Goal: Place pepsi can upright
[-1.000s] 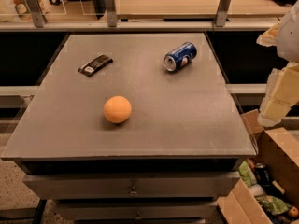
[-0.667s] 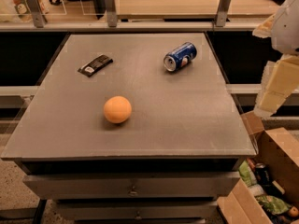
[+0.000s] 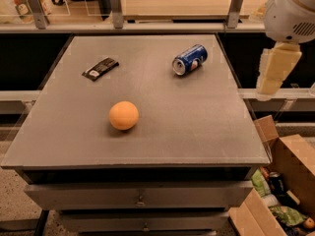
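The pepsi can [image 3: 189, 59], dark blue with a silver top, lies on its side at the back right of the grey table [image 3: 187, 132], its top pointing to the front left. My gripper [image 3: 268, 87] hangs from the white arm [image 3: 290, 11] at the right, beyond the table's right edge and above it. It is well apart from the can and holds nothing that I can see.
An orange ball [image 3: 123, 115] sits near the table's middle left. A flat black packet [image 3: 100, 68] lies at the back left. An open cardboard box [image 3: 290, 181] with items, including a dark can [image 3: 275, 182], stands on the floor at the right. A railing [image 3: 172, 26] runs behind the table.
The arm and gripper have moved back and a little to the left, towards the table's right edge. The can, the ball and the packet have not moved.
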Robot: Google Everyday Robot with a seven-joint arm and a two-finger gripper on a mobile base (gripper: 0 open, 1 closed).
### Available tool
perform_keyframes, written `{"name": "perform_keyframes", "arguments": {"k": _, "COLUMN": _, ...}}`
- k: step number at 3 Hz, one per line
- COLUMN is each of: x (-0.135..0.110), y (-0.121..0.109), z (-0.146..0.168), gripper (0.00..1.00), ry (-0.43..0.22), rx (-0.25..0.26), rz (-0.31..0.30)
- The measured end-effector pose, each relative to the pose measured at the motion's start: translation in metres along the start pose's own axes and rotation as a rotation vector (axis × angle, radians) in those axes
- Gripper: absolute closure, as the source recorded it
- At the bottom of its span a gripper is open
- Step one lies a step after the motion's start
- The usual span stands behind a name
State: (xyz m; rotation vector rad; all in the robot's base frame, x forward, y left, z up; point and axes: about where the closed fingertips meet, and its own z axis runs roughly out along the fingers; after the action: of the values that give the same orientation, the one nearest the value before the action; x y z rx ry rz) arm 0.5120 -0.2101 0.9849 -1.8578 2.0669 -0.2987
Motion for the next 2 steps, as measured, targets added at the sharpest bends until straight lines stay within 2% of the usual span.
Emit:
{"name": "perform_keyframes", "arguments": {"k": 1, "x": 0.002, "y": -0.031, "z": 0.02, "gripper": 0.0, "ry": 0.031, "rx": 0.006, "rz": -0.077}}
{"name": "perform_keyframes", "arguments": {"k": 2, "x": 0.003, "y": -0.065, "z": 0.039, "gripper": 0.0, "ry": 0.02, "rx": 0.018, "rz": -0.173}}
